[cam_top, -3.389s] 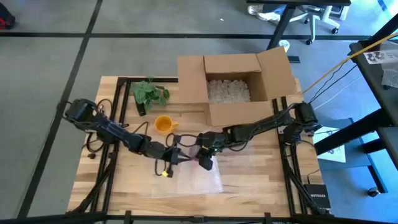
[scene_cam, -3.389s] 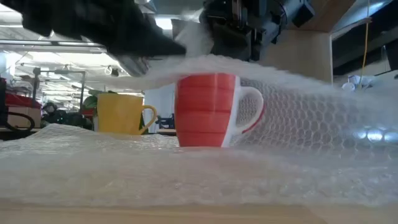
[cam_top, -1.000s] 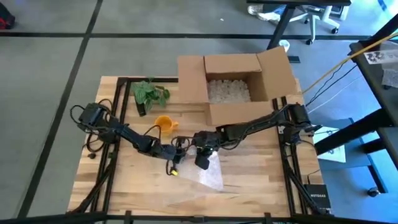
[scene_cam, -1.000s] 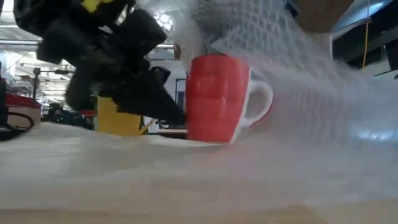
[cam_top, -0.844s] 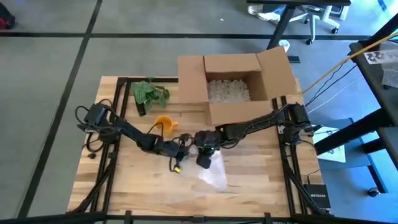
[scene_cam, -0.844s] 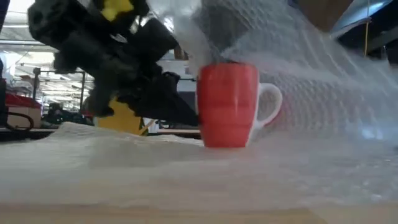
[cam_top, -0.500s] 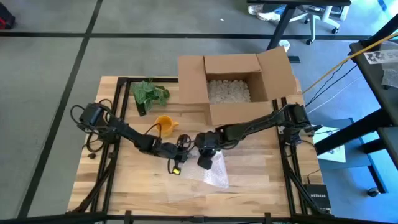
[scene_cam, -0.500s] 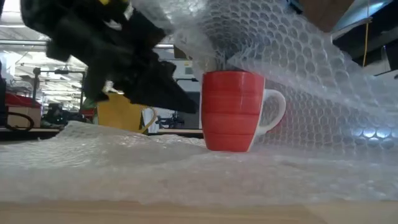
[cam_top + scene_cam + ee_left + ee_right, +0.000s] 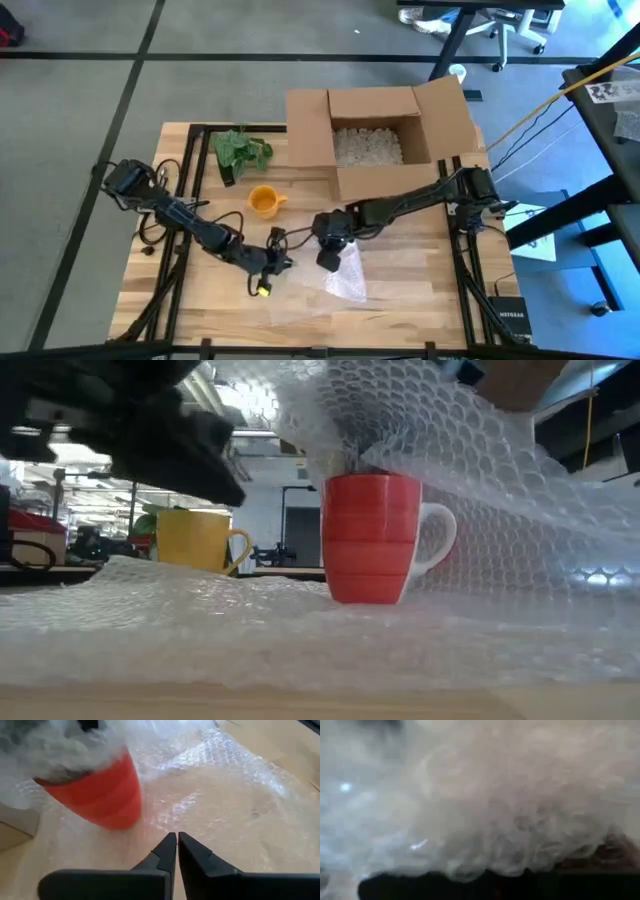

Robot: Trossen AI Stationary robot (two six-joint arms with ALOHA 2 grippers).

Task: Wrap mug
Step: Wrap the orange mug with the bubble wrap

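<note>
The bubble wrap (image 9: 300,630) is spread over the table (image 9: 180,300), one edge draped over the red mug (image 9: 368,538) standing on it. That edge is gripped by the right gripper (image 9: 328,258). The left gripper (image 9: 177,845) is closed, empty, beside the mug.

Bubble wrap (image 9: 485,795) fills the right wrist view, hiding the right gripper's fingers. In the left wrist view, the red mug's (image 9: 100,792) rim beyond the fingertips is covered.

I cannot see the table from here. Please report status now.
Left gripper shut, empty, beside red ceramic mug. Right gripper holds clear bubble wrap over mug. Nothing blocking.
</note>
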